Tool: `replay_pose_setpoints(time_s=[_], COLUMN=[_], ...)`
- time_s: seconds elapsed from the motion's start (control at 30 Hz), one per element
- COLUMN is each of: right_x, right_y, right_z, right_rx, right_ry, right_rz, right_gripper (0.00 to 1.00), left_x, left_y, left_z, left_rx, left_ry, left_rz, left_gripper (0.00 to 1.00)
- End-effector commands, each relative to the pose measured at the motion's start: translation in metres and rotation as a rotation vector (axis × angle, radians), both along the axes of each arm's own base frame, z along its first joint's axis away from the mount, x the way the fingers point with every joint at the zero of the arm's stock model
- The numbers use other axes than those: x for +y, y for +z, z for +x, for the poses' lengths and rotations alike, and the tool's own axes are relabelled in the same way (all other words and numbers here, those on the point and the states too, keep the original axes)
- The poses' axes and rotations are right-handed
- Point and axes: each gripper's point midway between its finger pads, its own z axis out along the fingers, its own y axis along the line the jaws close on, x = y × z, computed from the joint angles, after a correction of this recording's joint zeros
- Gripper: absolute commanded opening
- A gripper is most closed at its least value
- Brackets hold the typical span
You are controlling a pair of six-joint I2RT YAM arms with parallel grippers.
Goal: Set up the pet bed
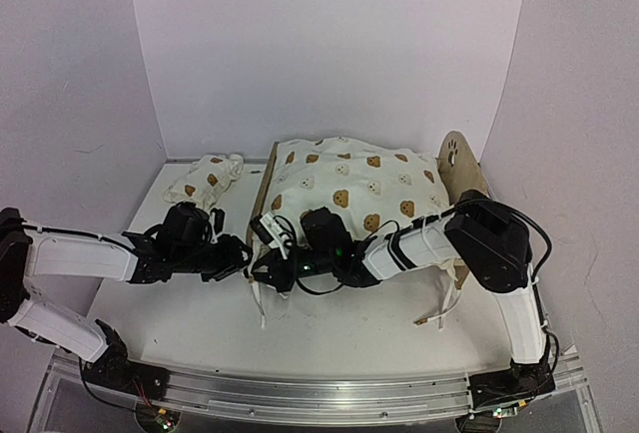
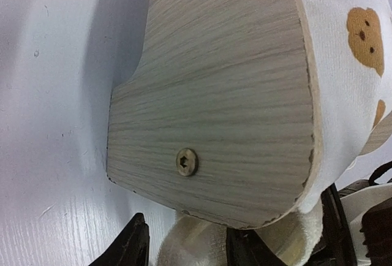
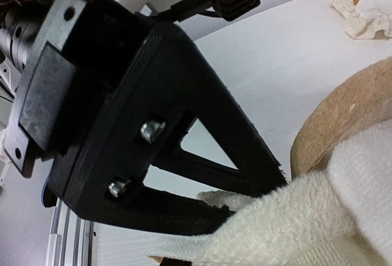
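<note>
I see the white worktop (image 1: 339, 323) carrying the pet bed (image 1: 457, 157), a light plywood frame with rounded end boards, at centre right. A cream bear-print ruffled cushion (image 1: 349, 184) drapes over the frame and overhangs its near side. A small matching bear-print pillow (image 1: 205, 179) lies at the rear left, beside the bed. At the frame's near-left corner, the right pincer grasps a cream fold of the cushion. The left pincer is part open just beside it.
</note>
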Motion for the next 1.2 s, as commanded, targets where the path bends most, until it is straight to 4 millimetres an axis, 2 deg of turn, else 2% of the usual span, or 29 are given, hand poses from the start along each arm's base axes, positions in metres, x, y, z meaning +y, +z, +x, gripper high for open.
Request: replay_pose_setpoints(time_s=[0.0,0.1,0.23,0.37,0.6,0.7,0.87,0.97,1.17], right_x=[0.007,0.01,0.009,0.009,0.003,0.004,0.005,0.008,0.013], right_y=[0.049,0.054,0.054,0.052,0.038,0.035,0.034,0.031,0.029], right_z=[-0.003,-0.011,-0.01,-0.002,0.009,0.008,0.008,0.009,0.012], right_rx=[-0.066,-0.049,-0.041,-0.034,-0.021,-0.03,-0.041,-0.033,-0.023], right_ry=[0.018,0.072,0.072,0.025,-0.007,0.008,0.02,0.022,0.02], right_rz=[0.136,0.165,0.176,0.172,0.145,0.132,0.124,0.122,0.126], right_gripper=[0.0,0.0,0.0,0.0,0.0,0.0,0.0,0.0,0.0], left_x=[0.01,0.016,-0.001,0.014,0.041,0.037,0.024,0.02,0.028], left_y=[-0.015,-0.027,-0.033,-0.045,-0.017,-0.006,0.013,0.019,0.015], left_z=[-0.004,-0.01,-0.01,-0.009,-0.016,-0.024,-0.036,-0.037,-0.034], left_rx=[0.004,0.019,0.039,0.073,0.053,0.131,0.257,0.3,0.322], left_ry=[0.01,0.0,-0.098,-0.034,0.088,0.128,0.193,0.235,0.318], left_rz=[0.039,0.068,0.078,0.14,0.129,0.02,-0.235,-0.355,-0.405], left_gripper=[0.46,0.5,0.49,0.43,0.48,0.53,0.54,0.5,0.36])
